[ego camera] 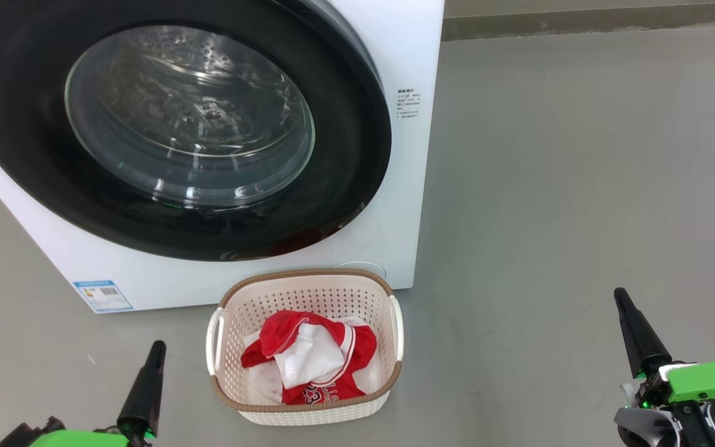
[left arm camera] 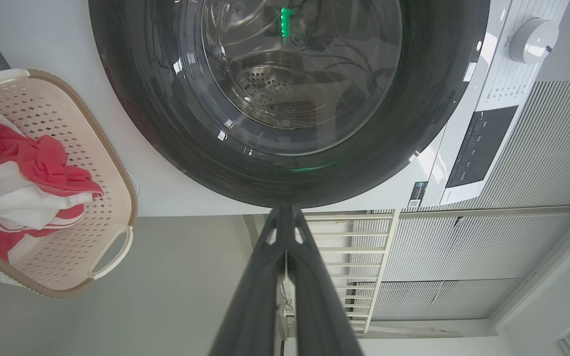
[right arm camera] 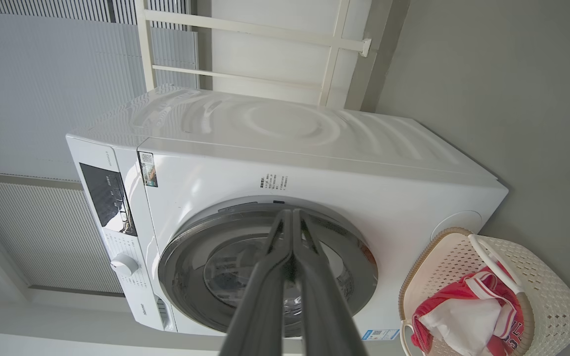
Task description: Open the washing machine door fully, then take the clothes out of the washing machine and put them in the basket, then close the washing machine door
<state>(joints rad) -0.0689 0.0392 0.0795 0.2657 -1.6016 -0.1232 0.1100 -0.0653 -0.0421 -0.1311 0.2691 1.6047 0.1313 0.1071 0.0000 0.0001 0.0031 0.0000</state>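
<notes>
At the lower left the left gripper (ego camera: 157, 347) hangs low over the floor (ego camera: 581, 186), fingers pressed together on nothing. Beside it, the washing machine (ego camera: 419, 62) carries a blue label (ego camera: 103, 295) with a QR code, its print too small to read. The washing machine door (ego camera: 332, 155) looks shut against the front, but whether the latch has caught cannot be told. If it has not, the door could drift open and leave the last step undone. The basket (ego camera: 308, 274) stands on the floor just in front of the machine with the clothes (ego camera: 314, 360) heaped inside. A careless sweep of either arm could clip a handle and tip it. On the red cloth some lettering can be seen, while the white letters above it are folded. The small dark print (ego camera: 408, 102) on the machine's front is illegible. At the lower right the right gripper (ego camera: 622, 298) also has its fingers closed, holding nothing.
</notes>
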